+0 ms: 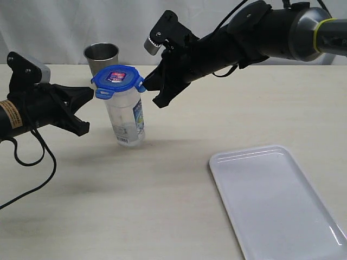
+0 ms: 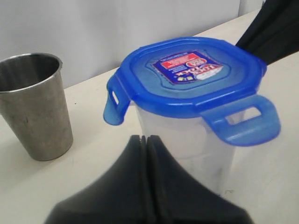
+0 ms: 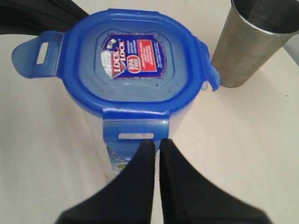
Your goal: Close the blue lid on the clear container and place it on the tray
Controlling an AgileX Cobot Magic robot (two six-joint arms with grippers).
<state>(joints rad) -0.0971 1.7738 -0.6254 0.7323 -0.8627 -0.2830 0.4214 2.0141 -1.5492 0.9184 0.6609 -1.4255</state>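
The left gripper (image 2: 145,140) has its jaws pressed together on nothing, the tips just beside the wall of the clear container (image 1: 127,122); whether they touch it cannot be told. The right gripper (image 3: 155,143) is likewise closed and empty, its tips at the edge of one flared tab of the blue lid (image 1: 118,78). The lid sits on the container's rim. The right wrist view shows three tabs sticking outward, and the fourth is out of sight. From that view the lid hides nearly all of the container. The container stands on the bench (image 1: 135,211), well apart from the tray (image 1: 282,206), whose near corner is cut off. There is one steel cup (image 1: 101,57), which stands just behind the container. The count also comes to one lid, one container, one tray and two grippers.
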